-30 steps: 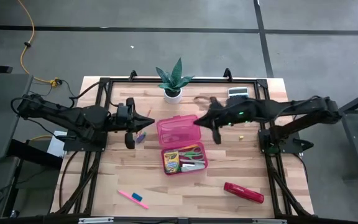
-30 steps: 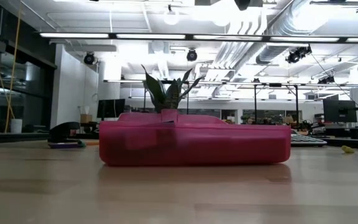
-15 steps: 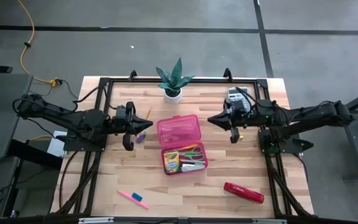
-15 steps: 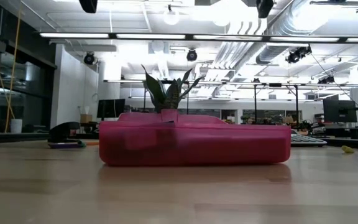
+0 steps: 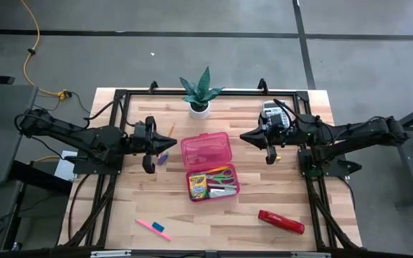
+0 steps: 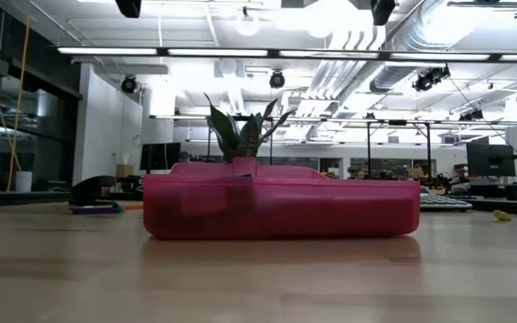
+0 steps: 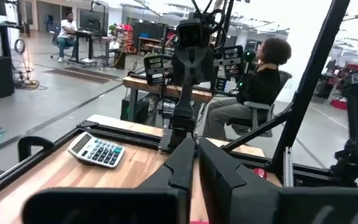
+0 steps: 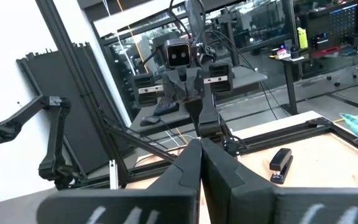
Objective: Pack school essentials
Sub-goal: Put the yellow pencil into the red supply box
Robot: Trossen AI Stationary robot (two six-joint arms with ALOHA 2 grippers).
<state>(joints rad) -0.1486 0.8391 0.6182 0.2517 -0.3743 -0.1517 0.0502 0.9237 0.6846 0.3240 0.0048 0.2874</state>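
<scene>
Packing looks paused between picks: the pink case [image 5: 211, 167] lies open mid-bench [image 5: 120, 215], lid toward the plant, its long axis running front to back, with the crayon box [image 5: 197, 185] and scissors [image 5: 221, 175] already in the tray. Both arms hover apart, the left tool [image 5: 165, 137] and right tool [image 5: 248, 136] each with fingers pressed together, carrying nothing. The pink marker [image 5: 148, 226] still lies near the front edge, slanting across the bench, beside the tiny blue eraser [image 5: 158, 227]; fetching the pencil at the back left probably comes next.
</scene>
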